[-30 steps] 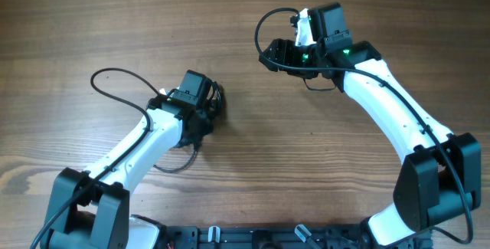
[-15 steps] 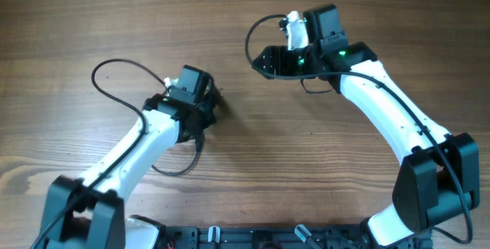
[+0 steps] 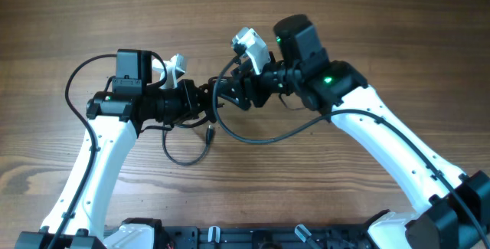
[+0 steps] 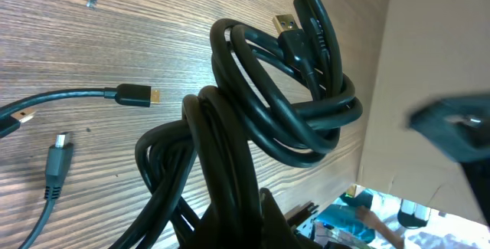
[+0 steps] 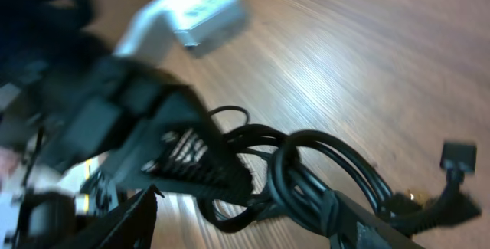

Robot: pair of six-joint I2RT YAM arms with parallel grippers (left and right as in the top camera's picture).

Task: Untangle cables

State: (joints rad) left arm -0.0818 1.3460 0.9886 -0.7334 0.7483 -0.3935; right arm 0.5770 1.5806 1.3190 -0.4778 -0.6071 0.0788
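The cables [image 3: 217, 103] are a knotted bundle of thin black cords held above the wooden table between the two grippers. My left gripper [image 3: 205, 102] is shut on the bundle; in the left wrist view the cords [image 4: 276, 119] rise out of its jaws [image 4: 245, 222]. Loose plug ends hang free [image 4: 134, 94], and one cord end droops to the table [image 3: 208, 134]. My right gripper [image 3: 233, 92] is open right at the bundle. In the blurred right wrist view the knot [image 5: 306, 184] lies between its spread fingers [image 5: 260, 207], closer to the right finger.
The right arm's own thicker black wire [image 3: 264, 135] loops through the air past its gripper's fingertips. The left arm's wire [image 3: 73, 84] arcs at the left. The arm bases stand along the front edge [image 3: 230, 237]. The two arms are very close together.
The left gripper has lifted and turned to point right with the bundle. The right arm has swung left and up to meet it, its open jaws now around the knot.
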